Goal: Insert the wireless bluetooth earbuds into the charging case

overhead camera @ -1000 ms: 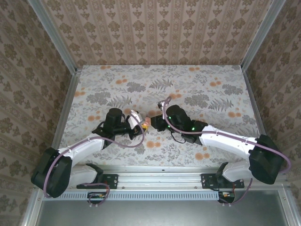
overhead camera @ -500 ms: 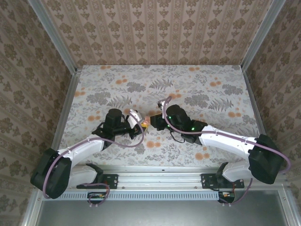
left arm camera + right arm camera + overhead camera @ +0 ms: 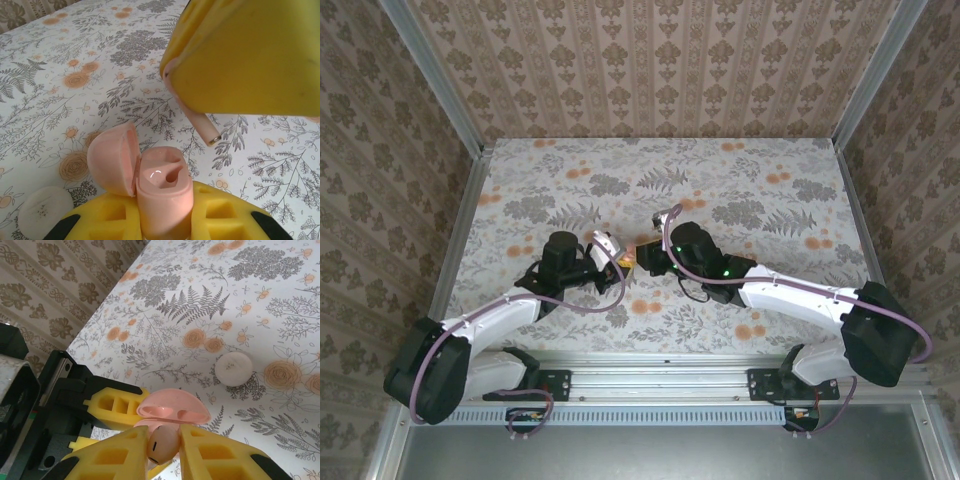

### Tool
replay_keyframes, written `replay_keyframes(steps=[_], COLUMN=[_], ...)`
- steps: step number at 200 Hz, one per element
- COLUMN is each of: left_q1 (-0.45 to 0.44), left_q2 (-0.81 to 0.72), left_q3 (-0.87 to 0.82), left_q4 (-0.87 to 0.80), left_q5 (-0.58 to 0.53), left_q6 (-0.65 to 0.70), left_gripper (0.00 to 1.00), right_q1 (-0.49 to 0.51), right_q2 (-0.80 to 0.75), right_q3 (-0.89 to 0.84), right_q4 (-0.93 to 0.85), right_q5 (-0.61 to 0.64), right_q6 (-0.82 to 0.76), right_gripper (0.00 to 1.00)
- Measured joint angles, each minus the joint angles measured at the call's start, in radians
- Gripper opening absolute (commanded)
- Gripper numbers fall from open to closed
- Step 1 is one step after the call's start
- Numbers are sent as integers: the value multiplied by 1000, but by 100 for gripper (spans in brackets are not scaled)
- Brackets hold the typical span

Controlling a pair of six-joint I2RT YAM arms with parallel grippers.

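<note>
The pink charging case [image 3: 162, 197] stands upright in my left gripper [image 3: 162, 222], which is shut on its lower body. Its lid [image 3: 112, 159] is swung open to the left, and the socket that shows is empty. My right gripper [image 3: 164, 450] is shut on a pinkish earbud [image 3: 162, 444]. In the left wrist view the earbud's stem [image 3: 206, 130] pokes down out of the right gripper's yellow fingers [image 3: 245, 55], above and to the right of the case's opening and apart from it. Both grippers meet at mid-table around the case [image 3: 629, 259].
A small round whitish disc [image 3: 233, 368] lies on the flowered tablecloth just beyond the case, also at the lower left of the left wrist view [image 3: 45, 210]. Patterned walls close the table [image 3: 740, 190] at the back and sides.
My right gripper has edged left with the earbud, closer to the open case. The left gripper and case have barely moved.
</note>
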Motion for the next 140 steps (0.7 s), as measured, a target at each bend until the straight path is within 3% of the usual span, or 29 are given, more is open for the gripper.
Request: replay_keyframes(steps=[140], left_q1=[-2], left_q2=[-22], left_q3=[0], left_q4=[6], left_q5=[-23], left_q6=[-39], left_gripper=[9], right_q1=[0], right_q2=[53], right_q3=[23], right_q4=[2], right_q5=[45], right_q6=[-10], right_gripper=[22])
